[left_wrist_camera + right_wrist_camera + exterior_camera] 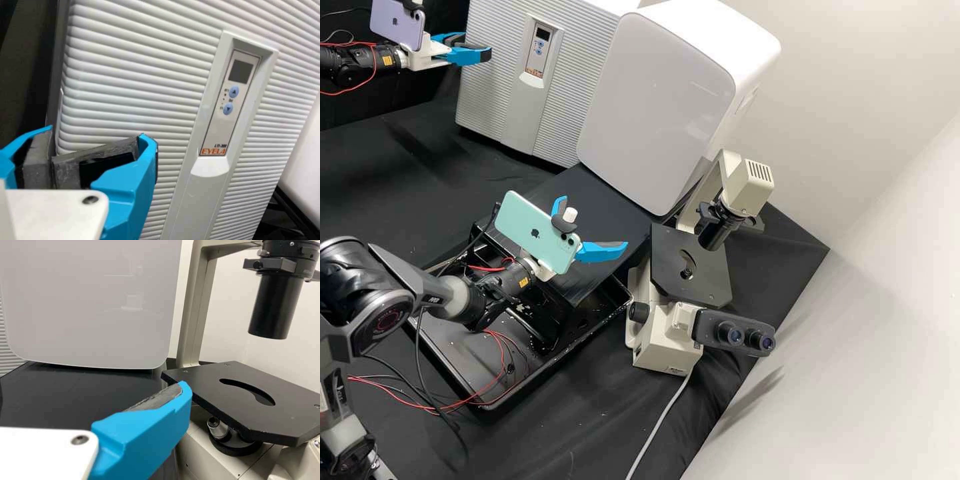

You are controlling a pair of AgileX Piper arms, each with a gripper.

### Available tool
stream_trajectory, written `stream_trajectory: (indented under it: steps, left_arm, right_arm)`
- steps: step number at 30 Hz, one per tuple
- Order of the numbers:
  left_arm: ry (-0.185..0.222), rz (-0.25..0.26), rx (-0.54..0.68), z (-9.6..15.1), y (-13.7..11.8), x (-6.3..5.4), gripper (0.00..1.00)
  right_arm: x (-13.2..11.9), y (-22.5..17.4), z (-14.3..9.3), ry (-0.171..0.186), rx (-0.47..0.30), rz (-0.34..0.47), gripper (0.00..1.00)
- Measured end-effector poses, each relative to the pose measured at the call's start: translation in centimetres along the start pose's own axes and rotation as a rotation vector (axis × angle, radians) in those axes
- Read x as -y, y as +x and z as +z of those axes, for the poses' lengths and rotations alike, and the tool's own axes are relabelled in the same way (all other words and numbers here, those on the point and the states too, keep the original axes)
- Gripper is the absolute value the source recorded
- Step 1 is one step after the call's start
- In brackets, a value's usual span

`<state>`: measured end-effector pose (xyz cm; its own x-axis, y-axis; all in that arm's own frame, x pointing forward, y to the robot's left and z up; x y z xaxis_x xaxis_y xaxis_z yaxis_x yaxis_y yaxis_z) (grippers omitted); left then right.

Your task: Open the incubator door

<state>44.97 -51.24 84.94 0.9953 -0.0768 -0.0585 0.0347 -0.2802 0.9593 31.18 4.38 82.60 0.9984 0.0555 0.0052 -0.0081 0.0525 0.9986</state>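
Note:
The incubator (pixel 487 87) is a grey-white box with a ridged front and a control panel, standing at the back left in the high view; its door looks closed. My left gripper (pixel 475 51) is at the left part of that front, fingers together, with nothing seen between them. In the left wrist view, the gripper (pixel 52 162) overlaps the ridged door (pixel 135 75) near its side edge; contact cannot be told. Well in front of the white cabinet, my right gripper (pixel 593 221) has its fingers spread and empty. One blue finger (pixel 145 435) shows in the right wrist view.
A smooth white cabinet (pixel 653 100) stands right beside the incubator. A microscope (pixel 690 267) is to the right of my right gripper. Below that arm lies a black tray (pixel 493 400), with loose red and black cables around it.

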Motion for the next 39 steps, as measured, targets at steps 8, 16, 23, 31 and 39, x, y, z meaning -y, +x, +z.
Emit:
stream_trajectory:
  steps: [8, 16, 23, 31, 39]
  left_arm:
    - [-0.001, 0.002, -0.016, -0.1, -0.2, 0.0, 0.00]
    - [-0.003, 0.006, -0.030, 0.3, -0.7, 0.0, 0.00]
    - [0.009, 0.000, -0.037, 0.5, -1.2, 0.0, 0.00]
    - [0.008, 0.002, -0.044, 0.5, -1.2, 0.1, 0.00]
    - [0.021, -0.009, -0.042, 0.8, -1.7, 0.2, 0.00]
  right_arm:
    - [0.0, 0.0, 0.0, 0.000, 0.000, 0.000, 1.00]
    - [0.0, 0.0, 0.0, 0.000, 0.000, 0.000, 1.00]
    - [0.0, 0.0, 0.0, 0.000, 0.000, 0.000, 1.00]
    - [0.0, 0.0, 0.0, 0.000, 0.000, 0.000, 1.00]
    - [0.0, 0.0, 0.0, 0.000, 0.000, 0.000, 1.00]
